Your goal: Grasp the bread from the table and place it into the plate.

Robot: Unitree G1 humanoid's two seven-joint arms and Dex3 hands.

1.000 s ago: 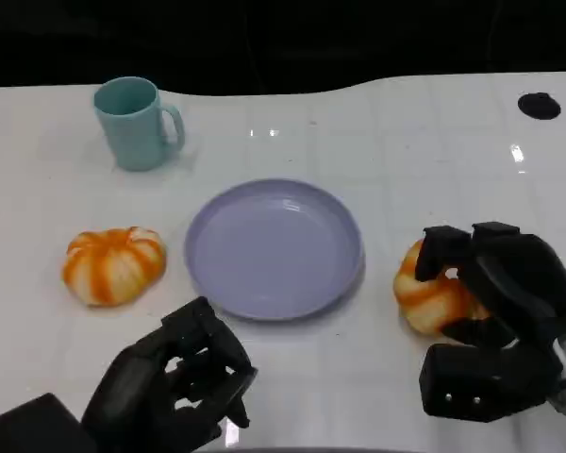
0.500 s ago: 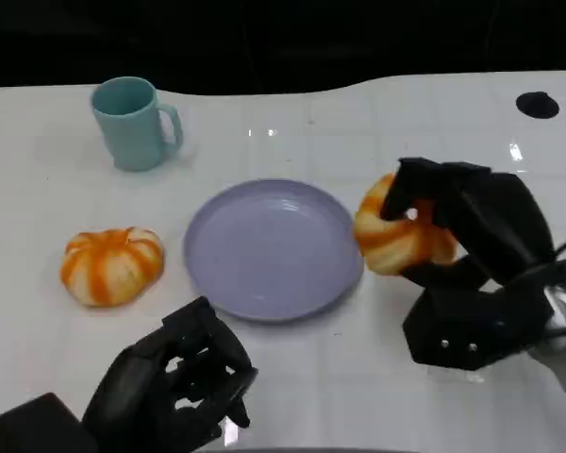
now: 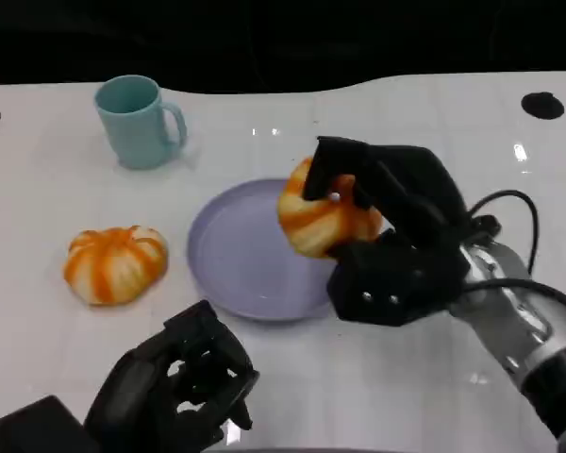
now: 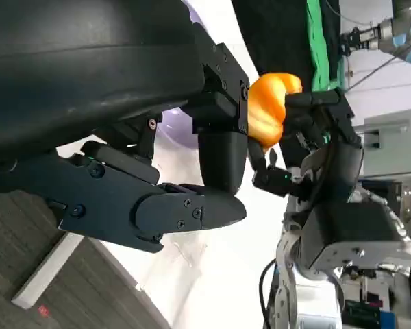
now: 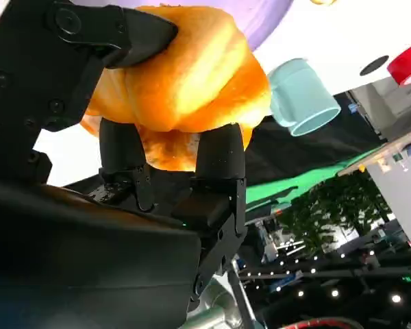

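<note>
Toward the table's (image 3: 424, 123) far left corner stands a teal mug (image 3: 137, 121), handle turned toward the middle. Nearer, by the left edge, a second orange-striped bun (image 3: 114, 263) lies untouched on the white top. At the near edge, left of centre, the left hand (image 3: 174, 387) hovers above the table with its fingers curled inward and nothing in them, as far as the head view lets one judge; the left wrist view shows them bent close together, empty.

In the middle sits the lavender plate (image 3: 228, 257), bare inside. Over its right rim the right hand (image 3: 382, 236) grips the bread (image 3: 319, 218), fingers wrapped over the top and thumb beneath; the right wrist view shows the fingers (image 5: 219, 156) pressed into the crust. The bread appears lifted clear of the plate, not resting on it.

So the grasp and lift look done and the carry is nearly finished. What remains is to bring the bread over the plate's middle, lower it and let go.
</note>
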